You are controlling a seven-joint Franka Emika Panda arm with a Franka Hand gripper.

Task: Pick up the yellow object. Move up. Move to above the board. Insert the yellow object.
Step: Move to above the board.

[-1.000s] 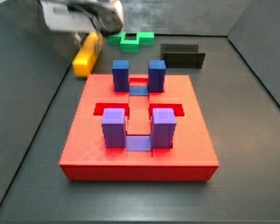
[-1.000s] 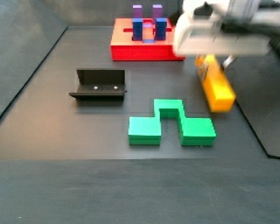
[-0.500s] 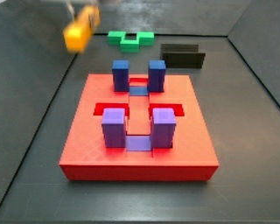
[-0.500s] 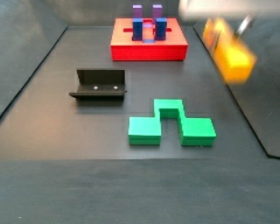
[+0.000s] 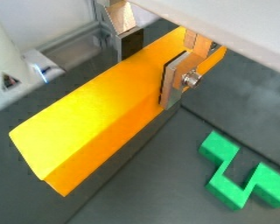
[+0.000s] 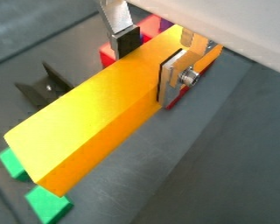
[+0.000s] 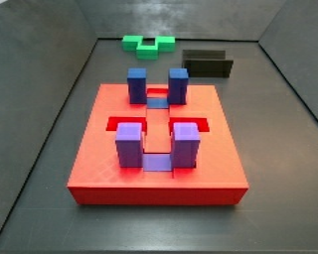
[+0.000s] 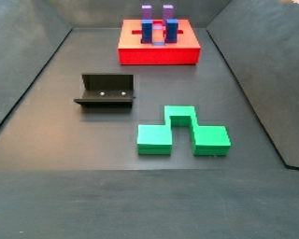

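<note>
Both wrist views show the yellow object [image 5: 95, 114] [image 6: 90, 122], a long yellow-orange bar, clamped across its width by my gripper [image 5: 150, 63] [image 6: 147, 61], one dark pad on each long side. It hangs clear of the floor. Neither the gripper nor the bar appears in either side view. The board [image 7: 106, 167] [image 8: 159, 53] is a red slab with purple-blue posts [image 7: 138, 81], lying flat on the floor. A corner of the board [image 6: 108, 54] shows behind the far finger in a wrist view.
A green notched block [image 7: 150, 44] [image 8: 181, 133] [image 5: 241, 175] [image 6: 25, 184] lies on the dark floor below the bar. The fixture [image 7: 209, 63] [image 8: 106, 91] [image 6: 39, 83] stands between it and the board. Grey walls ring the floor.
The gripper has lifted the yellow bar from the floor beside the green block, up and out of both side views.
</note>
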